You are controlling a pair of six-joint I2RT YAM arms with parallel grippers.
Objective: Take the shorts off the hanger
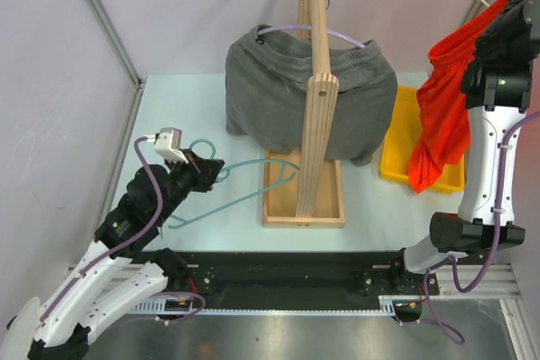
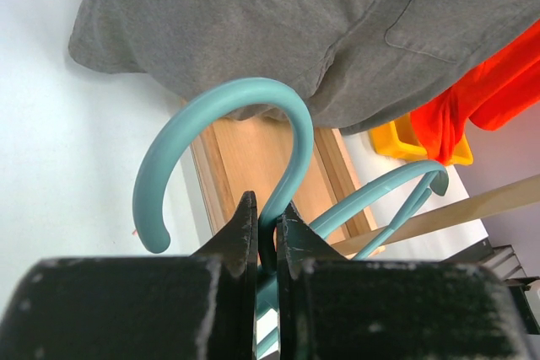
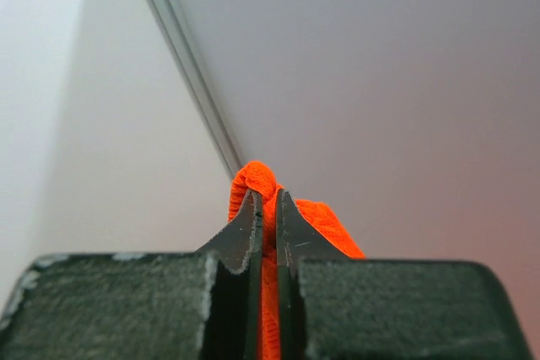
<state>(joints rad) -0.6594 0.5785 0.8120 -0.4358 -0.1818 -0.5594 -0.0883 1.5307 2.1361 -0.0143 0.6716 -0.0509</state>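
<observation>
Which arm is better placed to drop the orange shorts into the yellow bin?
Right. The right gripper is shut on the orange shorts, which hang over the yellow bin. The left gripper is shut on the bare teal hanger, on the table's other side.

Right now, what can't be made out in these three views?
- Top view: yellow bin's inside, partly hidden by hanging orange shorts.
- Top view: pale hanger, mostly covered by grey shorts and wooden post.
- Right wrist view: orange shorts beyond one fold, behind the right gripper.
- Left wrist view: teal hanger's lower part, behind the left gripper.
</observation>
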